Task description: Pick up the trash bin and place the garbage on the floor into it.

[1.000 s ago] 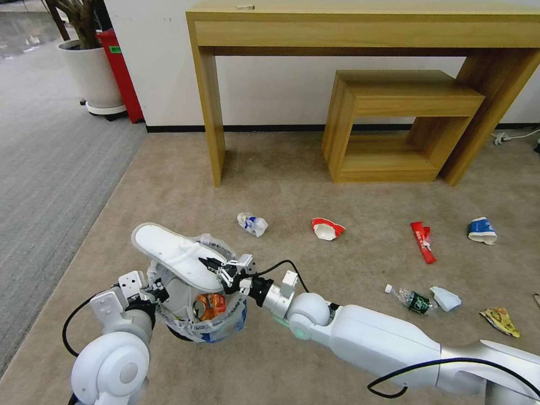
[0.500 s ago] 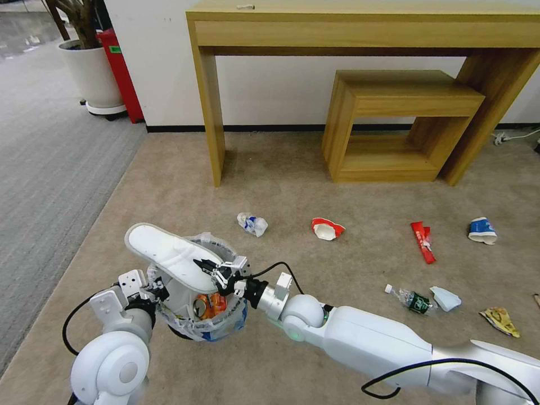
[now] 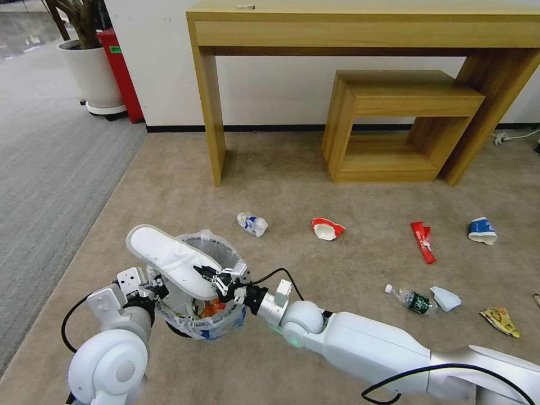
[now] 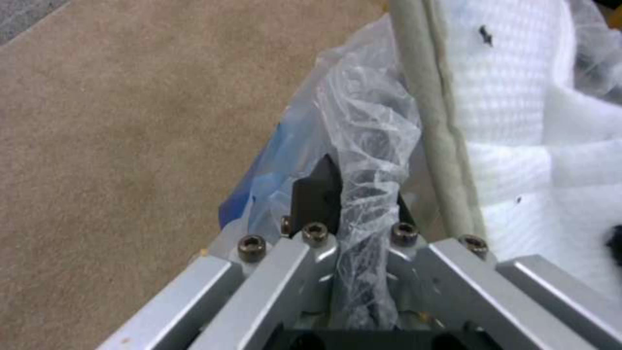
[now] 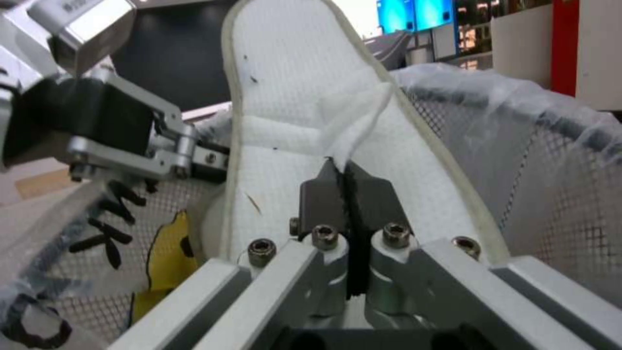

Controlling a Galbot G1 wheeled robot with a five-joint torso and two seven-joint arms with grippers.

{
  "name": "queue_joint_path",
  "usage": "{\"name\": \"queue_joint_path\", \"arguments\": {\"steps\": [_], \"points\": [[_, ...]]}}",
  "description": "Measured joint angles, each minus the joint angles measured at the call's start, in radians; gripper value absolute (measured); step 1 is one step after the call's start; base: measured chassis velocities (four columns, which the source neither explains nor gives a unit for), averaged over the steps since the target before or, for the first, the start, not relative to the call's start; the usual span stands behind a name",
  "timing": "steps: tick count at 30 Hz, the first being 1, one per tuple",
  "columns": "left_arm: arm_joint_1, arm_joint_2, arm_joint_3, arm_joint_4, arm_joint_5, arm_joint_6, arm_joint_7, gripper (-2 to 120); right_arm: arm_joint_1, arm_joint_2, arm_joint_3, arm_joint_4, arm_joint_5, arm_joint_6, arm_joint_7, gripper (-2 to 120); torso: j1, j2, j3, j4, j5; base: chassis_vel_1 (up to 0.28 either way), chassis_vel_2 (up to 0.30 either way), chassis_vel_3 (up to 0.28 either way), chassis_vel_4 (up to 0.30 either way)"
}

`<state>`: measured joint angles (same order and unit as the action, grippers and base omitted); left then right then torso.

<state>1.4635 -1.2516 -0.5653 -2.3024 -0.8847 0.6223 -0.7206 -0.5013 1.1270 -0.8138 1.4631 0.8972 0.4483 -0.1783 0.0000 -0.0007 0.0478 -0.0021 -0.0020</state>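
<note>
Two grippers meet at the trash bin (image 3: 202, 315) in the lower left of the head view. The left gripper (image 3: 154, 287) is clamped on the bin's bag-covered rim and holds the bin off the beige carpet floor (image 3: 292, 169); in the left wrist view its fingers (image 4: 318, 194) pinch the crinkly liner. The right gripper (image 3: 216, 275) is closed on a fold of a white slipper (image 3: 169, 256), which lies tilted across the bin's mouth with its far end sticking out past the rim toward the upper left. Orange litter shows inside the bin. Across the middle right of the frame lie a crumpled white-blue scrap (image 3: 252, 223), a red-white cup (image 3: 327, 228), a red wrapper (image 3: 423, 241), a blue-white cup (image 3: 482, 230), a small bottle (image 3: 415, 300) and a yellow wrapper (image 3: 499, 320).
</note>
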Motion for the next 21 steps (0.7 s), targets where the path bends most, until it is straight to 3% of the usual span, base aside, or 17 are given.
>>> {"name": "queue_joint_path", "arguments": {"steps": [18, 21], "points": [[0.005, -0.005, 0.002, -0.016, 0.001, 0.001, 0.0, 1, -0.009, -0.003, 0.0, -0.03, -0.031, 0.022, -0.014, 0, 0.0, 0.0, 0.0, 0.0, 0.0, 0.0, 0.0, 0.0, 0.0], [0.002, -0.005, 0.002, -0.012, -0.001, 0.001, 0.004, 1, -0.012, -0.013, 0.001, -0.023, -0.034, 0.021, -0.017, 4, 0.0, 0.0, 0.0, 0.0, 0.0001, 0.0, 0.0, 0.0, 0.0]]}}
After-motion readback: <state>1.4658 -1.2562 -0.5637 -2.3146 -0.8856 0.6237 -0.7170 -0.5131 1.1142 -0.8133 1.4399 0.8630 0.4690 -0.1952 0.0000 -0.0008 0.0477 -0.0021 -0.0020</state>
